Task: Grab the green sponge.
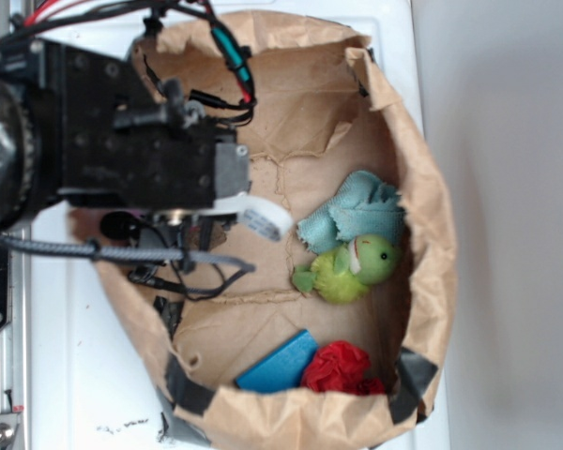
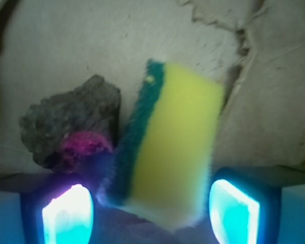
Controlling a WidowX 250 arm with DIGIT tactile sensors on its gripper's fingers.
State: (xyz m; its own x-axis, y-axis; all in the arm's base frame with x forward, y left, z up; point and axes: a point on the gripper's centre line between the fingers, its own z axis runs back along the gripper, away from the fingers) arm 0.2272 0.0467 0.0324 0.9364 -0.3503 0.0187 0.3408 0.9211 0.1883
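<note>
Brown paper bag (image 1: 422, 187), seemingly unlabelled sponge (image 2: 168, 147)

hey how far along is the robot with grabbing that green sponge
Done: the gripper is lined up on the green sponge, which sits between its two fingers in the wrist view. In hand: closing; gaps show on both sides, so the jaws look open. Left: clamp and lift. The exterior view hides the sponge behind the arm, so contact is unclear.

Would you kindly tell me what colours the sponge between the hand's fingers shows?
The sponge is yellow foam with a dark green scouring edge, clearest in the wrist view.
</note>
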